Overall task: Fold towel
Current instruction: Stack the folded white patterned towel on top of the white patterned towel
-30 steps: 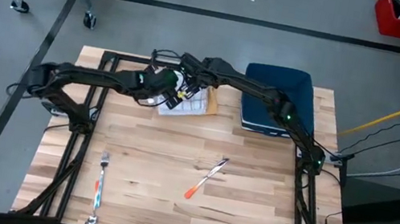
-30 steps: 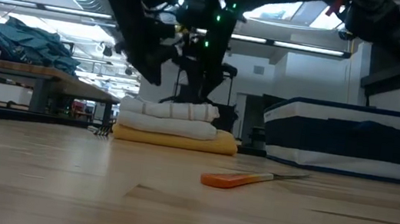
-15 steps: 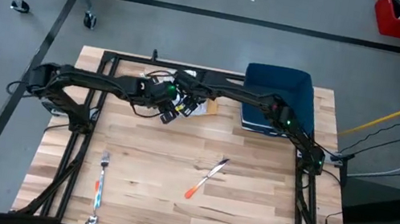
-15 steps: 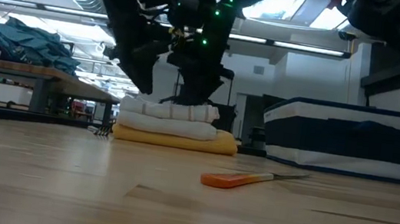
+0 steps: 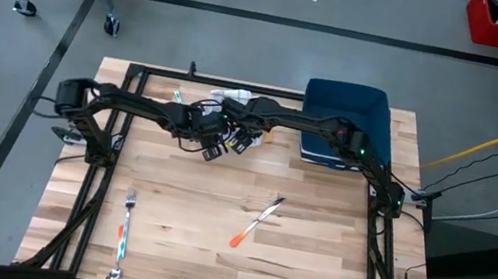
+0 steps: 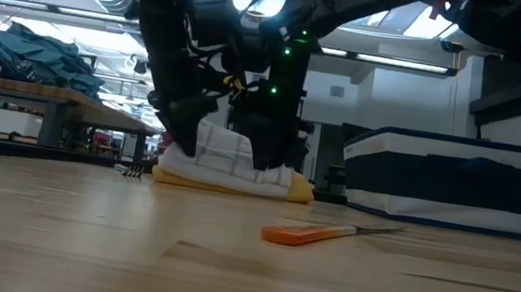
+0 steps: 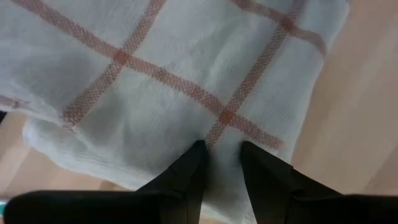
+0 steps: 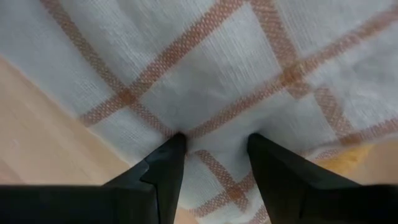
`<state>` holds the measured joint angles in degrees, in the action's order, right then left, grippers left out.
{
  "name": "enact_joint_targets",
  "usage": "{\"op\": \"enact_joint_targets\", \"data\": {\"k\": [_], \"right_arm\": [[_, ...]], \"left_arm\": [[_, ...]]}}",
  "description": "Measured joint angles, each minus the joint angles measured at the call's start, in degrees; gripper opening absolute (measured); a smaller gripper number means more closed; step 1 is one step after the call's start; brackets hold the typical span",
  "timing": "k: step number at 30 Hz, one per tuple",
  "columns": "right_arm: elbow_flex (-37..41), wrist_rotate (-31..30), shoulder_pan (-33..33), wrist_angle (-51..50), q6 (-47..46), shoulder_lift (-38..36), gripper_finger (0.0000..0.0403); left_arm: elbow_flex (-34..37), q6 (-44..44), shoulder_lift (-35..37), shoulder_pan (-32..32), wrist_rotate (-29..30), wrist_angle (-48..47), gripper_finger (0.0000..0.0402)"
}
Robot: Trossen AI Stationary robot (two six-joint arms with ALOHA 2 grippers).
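Note:
A white towel with orange-brown check lines (image 6: pixel 224 151) lies over a folded yellow towel (image 6: pixel 300 187) at the table's far middle. It slopes down over the stack's near side, and part of it shows behind the arms (image 5: pixel 234 95). My left gripper (image 7: pixel 221 146) is part open at the towel's left part (image 5: pixel 211 145). My right gripper (image 8: pixel 214 140) is part open at its right part (image 5: pixel 245 141). The two stand close side by side. My left gripper touches a bulge of the white cloth (image 7: pixel 219 124) with its two parted fingertips, slanting down from above; one layer or several, I cannot tell. The cloth spreads away from the fingers and rests on the stack. My right gripper touches the checked cloth (image 8: pixel 211 127) with its two parted fingertips, near the towel's edge by the bare wood. It points steeply down. The number of layers does not show. The cloth lies on the yellow towel (image 8: pixel 364 155).
A dark blue bin (image 5: pixel 343 120) stands at the far right, close to the towels. An orange-handled knife (image 5: pixel 253 223) lies at the table's middle and an orange-handled fork (image 5: pixel 124 225) near the left front. Bare wood lies between them.
Both grippers have come down and toward the table's near edge, staying side by side. The white towel, folded on top of the stack a second ago, now slopes down over the stack's near side.

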<state>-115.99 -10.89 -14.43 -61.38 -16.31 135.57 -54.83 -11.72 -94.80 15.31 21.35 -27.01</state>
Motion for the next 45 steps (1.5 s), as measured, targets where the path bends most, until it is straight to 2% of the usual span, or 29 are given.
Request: {"op": "enact_joint_targets", "data": {"k": [5, 9, 17, 21, 25, 27, 33, 38, 45], "right_arm": [[0.3, 0.4, -0.2, 0.5, 0.0, 0.0, 0.0184], [0.0, 0.1, -0.2, 0.3, 0.1, -1.0, 0.0184], [-9.1, -4.7, -0.1, -1.9, 0.3, -1.7, 0.0184], [-13.0, -6.5, -0.1, 1.1, 0.4, -1.7, 0.0184], [-14.3, -8.5, -0.6, 8.7, 3.9, -2.0, 0.0184], [-14.4, -8.4, -0.9, 13.2, 6.4, -2.0, 0.0184], [-13.5, -2.3, -2.9, 23.4, 7.1, -1.2, 0.0184], [-13.2, -2.4, -4.5, 24.5, 7.1, 0.9, 0.0184], [-13.2, -1.5, -6.4, 24.0, 3.6, 5.4, 0.0184]], "left_arm": [[0.1, 1.1, -0.7, -0.4, 0.1, 2.0, 0.0100], [0.2, 1.8, 1.8, -0.4, 0.0, 1.5, 0.0100], [0.2, 5.6, 11.7, -0.3, 0.8, 2.2, 0.0100], [0.2, 8.6, 16.9, -0.4, 0.8, 2.1, 0.0100], [0.2, 9.0, 22.3, -0.9, 0.9, 1.3, 0.0100], [0.2, 9.0, 25.0, -1.4, 1.0, 0.5, 0.0100], [0.3, 8.8, 32.6, -2.9, 1.2, -4.2, 0.0100], [0.0, 5.9, 37.6, -4.4, 0.0, -7.6, 0.0100], [0.0, 4.2, 41.8, -8.1, -0.2, -7.6, 0.0100]]}}
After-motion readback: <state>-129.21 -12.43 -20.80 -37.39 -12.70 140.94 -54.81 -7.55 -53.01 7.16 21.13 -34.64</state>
